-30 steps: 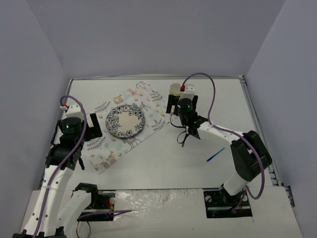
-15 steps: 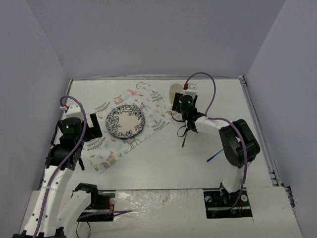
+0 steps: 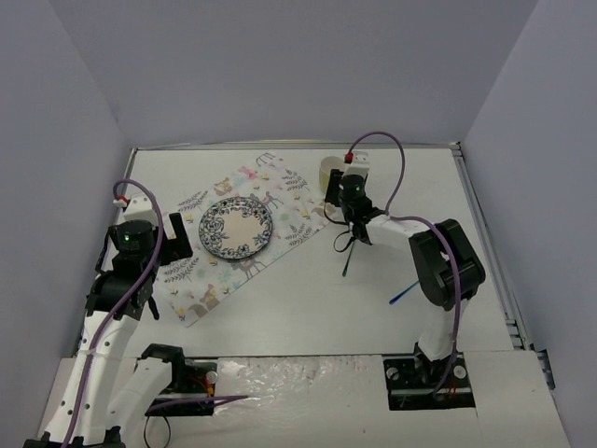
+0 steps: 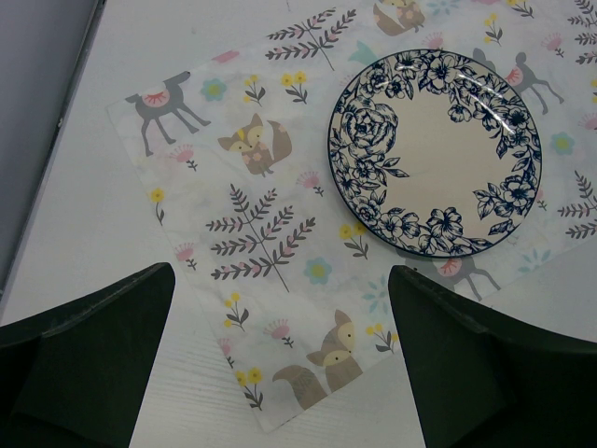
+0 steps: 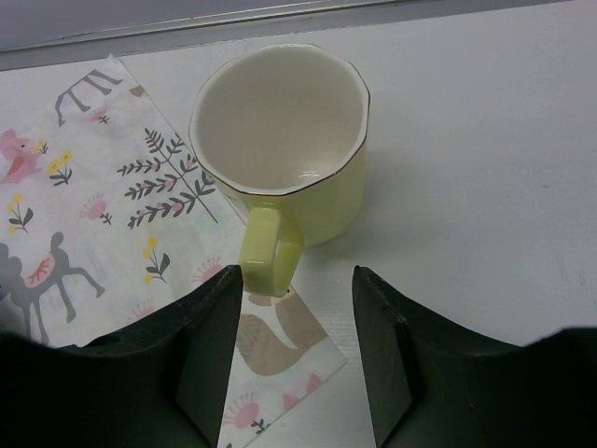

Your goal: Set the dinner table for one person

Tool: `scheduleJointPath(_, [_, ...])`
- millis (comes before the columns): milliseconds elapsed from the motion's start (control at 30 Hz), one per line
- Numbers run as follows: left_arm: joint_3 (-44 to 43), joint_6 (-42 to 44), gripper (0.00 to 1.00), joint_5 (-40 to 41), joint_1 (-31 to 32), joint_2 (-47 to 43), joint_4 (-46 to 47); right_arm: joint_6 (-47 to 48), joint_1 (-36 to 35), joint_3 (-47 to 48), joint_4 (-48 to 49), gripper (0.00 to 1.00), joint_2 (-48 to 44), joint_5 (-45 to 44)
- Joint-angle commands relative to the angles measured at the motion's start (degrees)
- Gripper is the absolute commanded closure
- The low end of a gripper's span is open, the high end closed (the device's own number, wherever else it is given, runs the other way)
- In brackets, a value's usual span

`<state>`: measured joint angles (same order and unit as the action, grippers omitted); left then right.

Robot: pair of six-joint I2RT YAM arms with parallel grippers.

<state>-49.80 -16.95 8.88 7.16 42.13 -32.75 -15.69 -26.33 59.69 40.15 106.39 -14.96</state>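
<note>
On the white dinner table (image 3: 410, 196) lies a floral animal-print placemat (image 3: 201, 280) with a blue-patterned plate (image 3: 236, 227) on it. A pale yellow mug (image 5: 280, 140) stands upright at the mat's far right corner, handle toward my right gripper (image 5: 291, 308). That gripper is open and empty, just short of the handle. The mug also shows in the top view (image 3: 328, 171). My left gripper (image 4: 280, 373) is open and empty, above the mat's near left part, with the plate (image 4: 435, 154) ahead of it.
A dark utensil (image 3: 347, 254) lies on the table right of the mat. A blue stick-like utensil (image 3: 407, 291) lies further right and nearer. The metal rim (image 3: 485, 224) runs along the right side.
My right gripper has moved toward the far side, up to the yellow mug. The left arm has not moved.
</note>
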Motion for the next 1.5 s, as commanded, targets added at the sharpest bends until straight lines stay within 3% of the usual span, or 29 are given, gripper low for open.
scheduleJointPath(0, [-0.7,-0.3,0.03,0.2,-0.2,-0.4,2.9,1.4,-1.0,3.3,5.6,0.54,0.1,-0.3])
scheduleJointPath(900, [-0.8,-0.3,0.03,0.3,-0.2,-0.8,2.6,2.0,-1.7,11.9,1.1,0.68,7.4,-5.7])
scheduleJointPath(1233, [-0.7,-0.4,0.03,0.3,-0.2,-0.9,2.7,2.8,-1.5,12.0,0.6,0.84,7.5,-6.9])
scheduleJointPath(1467, [-0.8,-0.3,0.03,0.3,-0.2,-0.8,2.8,3.6,-1.3,12.5,0.1,0.75,6.7,-6.8])
